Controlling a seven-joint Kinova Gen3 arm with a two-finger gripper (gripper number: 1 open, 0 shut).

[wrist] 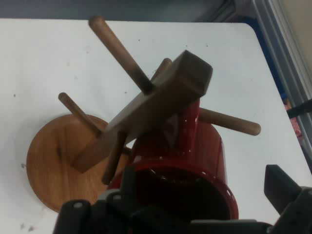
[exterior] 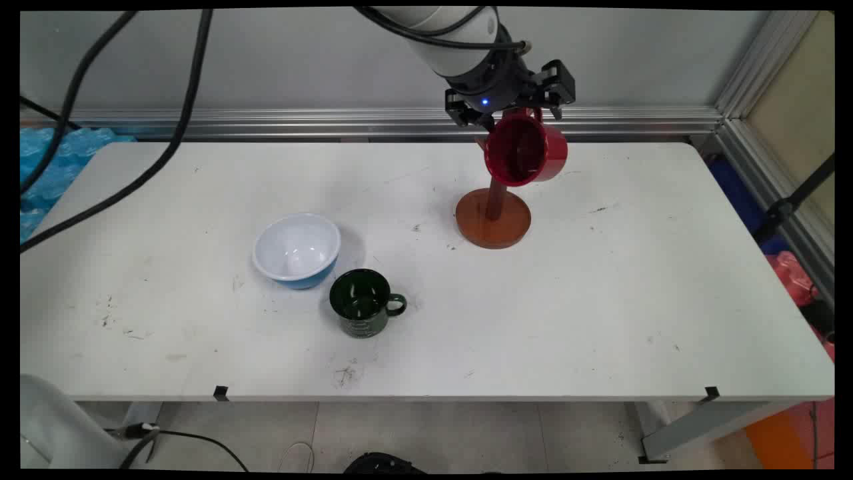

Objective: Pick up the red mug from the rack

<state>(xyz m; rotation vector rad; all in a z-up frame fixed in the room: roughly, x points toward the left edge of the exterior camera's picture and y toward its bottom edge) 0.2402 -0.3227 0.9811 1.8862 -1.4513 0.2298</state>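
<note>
Red mug (exterior: 526,155) hangs tipped on its side against the wooden mug tree (exterior: 494,217), its mouth turned toward the camera in the main view, and the black hand (exterior: 510,110) sits directly above it at the far side of the desk (exterior: 600,300). In the hand view the mug (wrist: 187,165) fills the space just ahead of the linkage, with one finger (wrist: 282,187) showing off to its 3 o'clock and standing apart from the mug wall; the other finger is hidden. The hand is open, not clenched on the mug's handle.

The tree's square post (wrist: 151,107) runs across the hand view right over the mug, with round pegs sticking out toward 11, 9 and 3 o'clock, so the post and pegs crowd the mug closely. Its round wooden base (wrist: 53,161) lies on the desk at 9 o'clock of the mug in that view.

In the main view, out from the tree toward 8 o'clock and well apart from it, a bowl (exterior: 296,251), white inside and blue outside, stands upright. Just beside the bowl, at its 4 o'clock, a dark green mug (exterior: 363,303) stands upright with its handle pointing to 3 o'clock. Black cables (exterior: 133,100) hang across the upper left.
</note>
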